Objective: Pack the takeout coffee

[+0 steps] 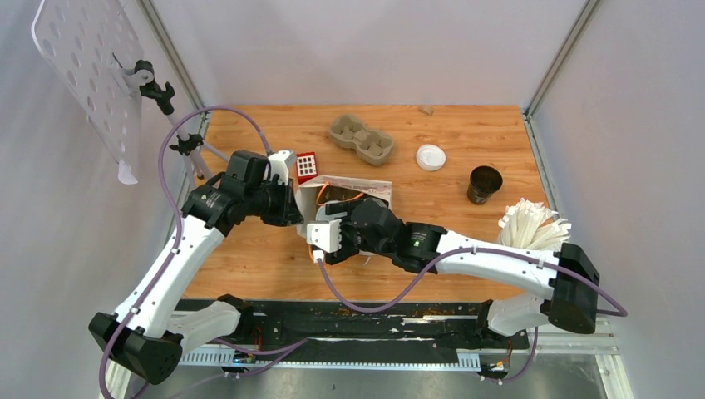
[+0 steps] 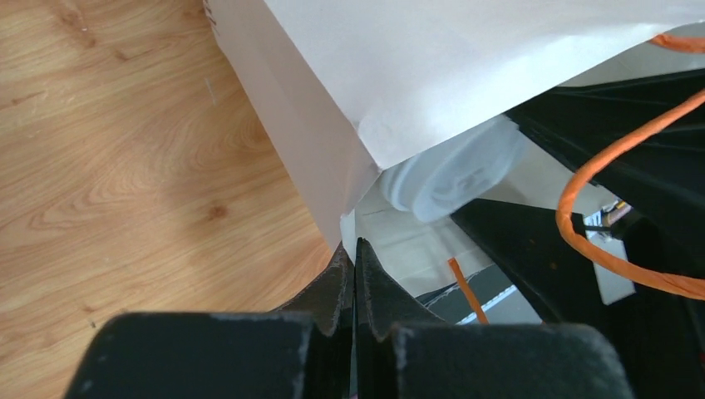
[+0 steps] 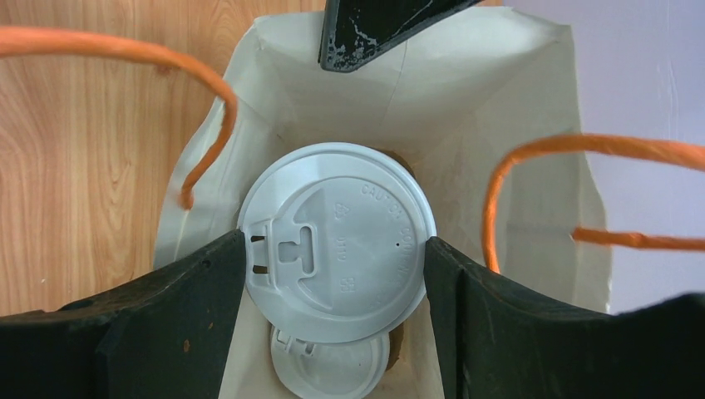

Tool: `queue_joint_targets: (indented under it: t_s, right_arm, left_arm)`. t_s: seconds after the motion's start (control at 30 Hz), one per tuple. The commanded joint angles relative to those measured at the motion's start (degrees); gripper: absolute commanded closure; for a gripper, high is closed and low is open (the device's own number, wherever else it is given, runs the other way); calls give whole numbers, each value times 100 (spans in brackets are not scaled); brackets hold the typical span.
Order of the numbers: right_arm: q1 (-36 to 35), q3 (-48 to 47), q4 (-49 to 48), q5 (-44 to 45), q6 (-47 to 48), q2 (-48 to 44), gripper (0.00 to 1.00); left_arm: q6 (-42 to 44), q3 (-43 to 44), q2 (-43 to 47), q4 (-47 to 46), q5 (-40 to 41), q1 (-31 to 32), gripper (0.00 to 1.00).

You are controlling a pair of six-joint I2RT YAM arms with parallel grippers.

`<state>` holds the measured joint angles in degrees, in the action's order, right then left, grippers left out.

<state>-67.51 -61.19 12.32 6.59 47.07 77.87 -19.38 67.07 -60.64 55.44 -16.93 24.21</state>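
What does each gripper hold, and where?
Left gripper: the white paper bag with orange handles, by its rim. Right gripper: the white-lidded round takeout cup, across its lid.

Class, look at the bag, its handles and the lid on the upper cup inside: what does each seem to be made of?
Bag: white paper, matt, judging by its creases and folds.
Handles: thin orange cord, perhaps twisted paper; the look leaves it open.
Coffee cup lid: white plastic, smooth and faintly glossy, with moulded lettering and a sip tab.

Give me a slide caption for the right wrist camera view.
Right gripper holds a white-lidded takeout cup inside the white paper bag, above a second lidded cup.
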Motion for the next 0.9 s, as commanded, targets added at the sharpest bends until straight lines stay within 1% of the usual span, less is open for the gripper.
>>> queue_joint_targets:
  t_s: [0.0,0.1,0.2,0.37,0.53,0.63,0.7,0.87]
  right_arm:
    - [122,-185,-616,130,114,230,34]
    - [221,-82,-880,179,196,313,34]
    - [396,-66,-919,-14,194,389,35]
    - [629,116,-1109,-335,475,480,35]
    - [782,90,-1179,-432,611,539,35]
    - [846,173,-1369,-569,716,535,34]
    - [853,301,-1432,-839,887,560,34]
    - [855,467,-1767,-922,966,697,34]
  left_arm:
    - [52,-134,41,-331,-422,-39,100]
    - [132,-244,91,-313,-377,-38,100]
    - [200,-285,107,-236,-264,-38,100]
    - [215,-267,133,-209,-250,-38,100]
    - [166,-231,113,-216,-242,-39,100]
    - [125,-188,114,-248,-233,-39,100]
    - [77,-195,78,-253,-248,-39,100]
    - [-92,-179,-35,-211,-472,-12,100]
